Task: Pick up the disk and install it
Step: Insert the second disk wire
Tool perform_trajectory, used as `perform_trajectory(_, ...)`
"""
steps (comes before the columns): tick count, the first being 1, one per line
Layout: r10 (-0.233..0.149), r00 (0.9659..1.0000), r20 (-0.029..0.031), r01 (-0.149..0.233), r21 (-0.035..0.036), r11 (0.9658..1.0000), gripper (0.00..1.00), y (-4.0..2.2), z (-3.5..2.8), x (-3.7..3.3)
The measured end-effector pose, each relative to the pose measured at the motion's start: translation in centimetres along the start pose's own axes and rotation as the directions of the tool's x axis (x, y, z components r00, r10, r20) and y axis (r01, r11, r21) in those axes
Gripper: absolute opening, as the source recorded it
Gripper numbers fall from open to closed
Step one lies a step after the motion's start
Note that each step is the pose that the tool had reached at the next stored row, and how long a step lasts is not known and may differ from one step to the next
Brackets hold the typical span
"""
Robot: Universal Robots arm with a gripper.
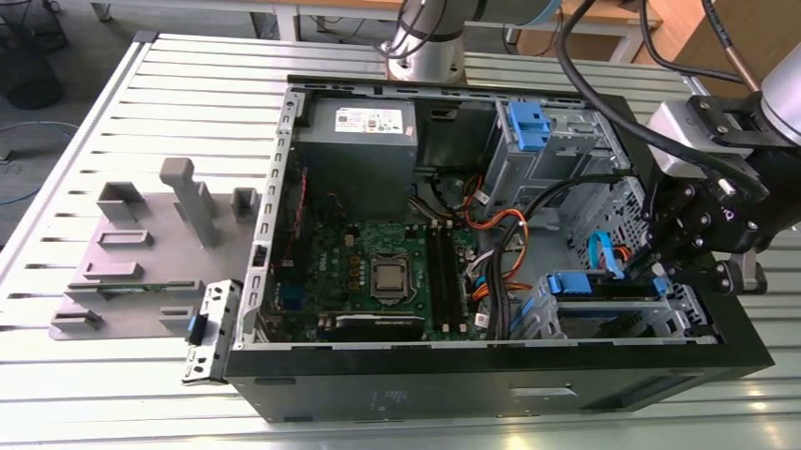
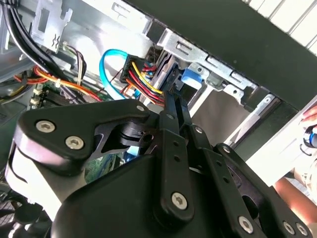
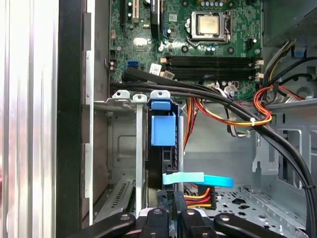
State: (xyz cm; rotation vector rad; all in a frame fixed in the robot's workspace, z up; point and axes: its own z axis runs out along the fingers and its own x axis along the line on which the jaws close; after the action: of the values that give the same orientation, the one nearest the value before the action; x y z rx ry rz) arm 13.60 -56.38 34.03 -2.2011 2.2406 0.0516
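The disk (image 3: 163, 131) stands on edge in the lower drive cage (image 3: 121, 148) of the open computer case (image 1: 501, 375), its blue carrier tab facing up. In the exterior view the disk (image 1: 582, 283) sits at the case's near right corner, with my gripper (image 1: 657, 272) right beside it. My gripper (image 3: 169, 210) has its fingers close together, with the tips at the disk's end by the blue data cable (image 3: 198, 179) and the power plug (image 3: 198, 194). In the second wrist view the gripper (image 2: 173, 99) ends just short of the disk's blue frame (image 2: 190, 77).
Thick black cables (image 3: 223, 106) and orange-red wires (image 3: 223, 119) cross the case by the cage. Another blue bracket (image 1: 526, 122) sits in the upper bay. The grey power supply (image 1: 356, 141) and motherboard (image 1: 375, 272) fill the case's left. A grey fixture (image 1: 138, 253) stands outside. A hand (image 2: 302, 186) is nearby.
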Motion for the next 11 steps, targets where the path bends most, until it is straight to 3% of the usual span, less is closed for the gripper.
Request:
perform_trajectory(5,0.0,1.0,-0.0001,0.0,-0.0113,0.9999,0.16,-0.01,0.0,0.0)
perform_trajectory(11,0.0,1.0,-0.0001,0.0,-0.0113,0.9999,0.16,-0.22,0.12,0.0)
